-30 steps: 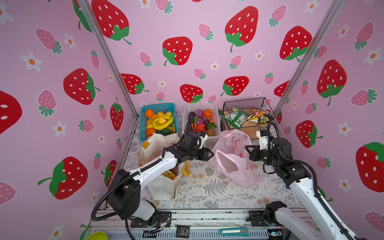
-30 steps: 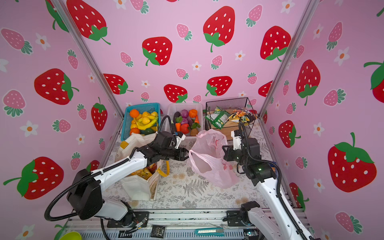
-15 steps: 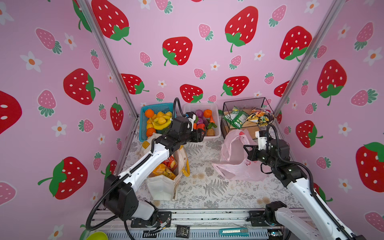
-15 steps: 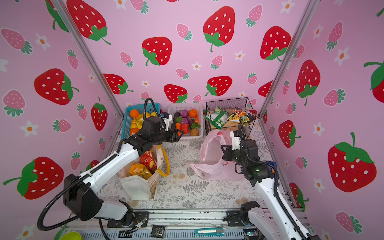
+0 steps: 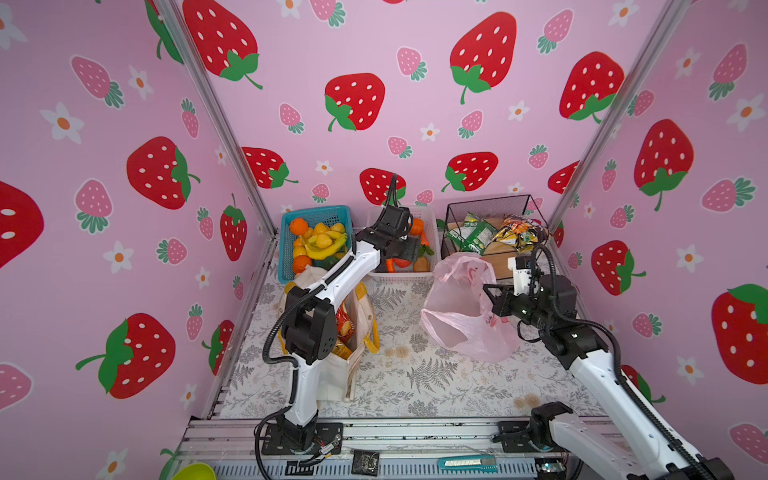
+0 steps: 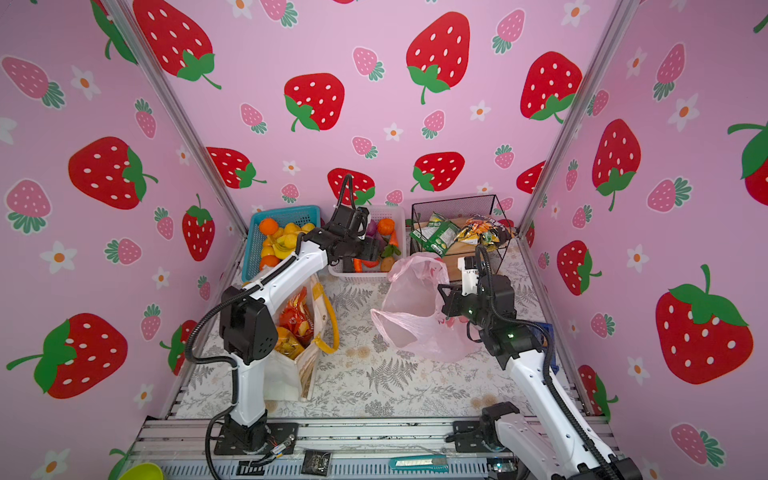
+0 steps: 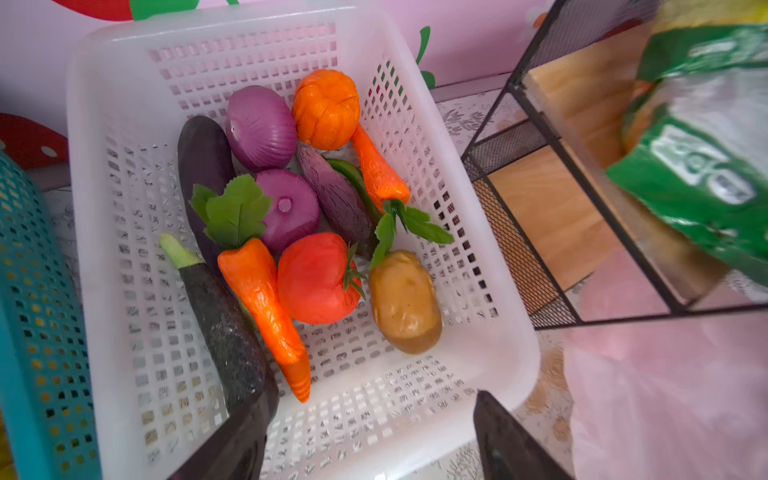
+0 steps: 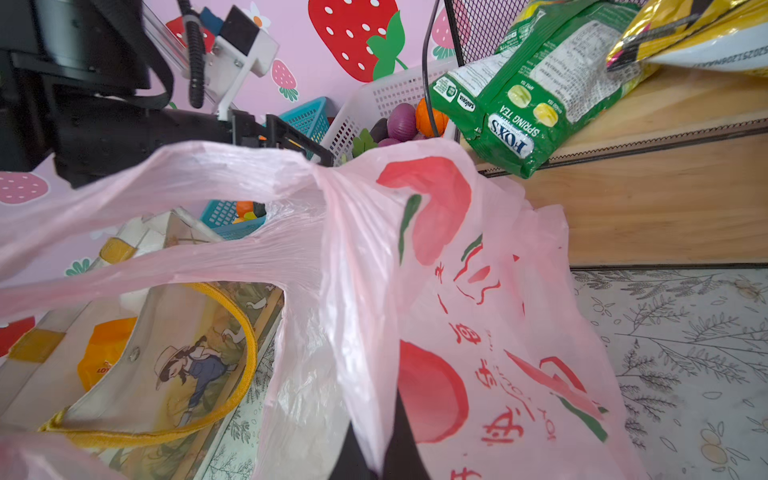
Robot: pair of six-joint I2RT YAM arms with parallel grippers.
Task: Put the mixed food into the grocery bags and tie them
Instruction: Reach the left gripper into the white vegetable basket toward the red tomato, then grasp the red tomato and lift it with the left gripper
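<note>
In a top view, packets (image 5: 343,322) are sitting in the tote (image 5: 337,376). The pink bag (image 5: 478,347) is lying apparently empty and untied, mouth toward the tote.

Left wrist: the open left pincer (image 7: 374,399) is hovering over the basket (image 7: 104,291). The nearest carrot (image 7: 266,307) is lying flat, tip pointing at it.

Right wrist: the right pincer (image 8: 380,453) is clamping the pink bag.

Bright even light, perhaps from overhead, soft shadows, top views bowed at edges, green packet (image 7: 698,166) blurred.
</note>
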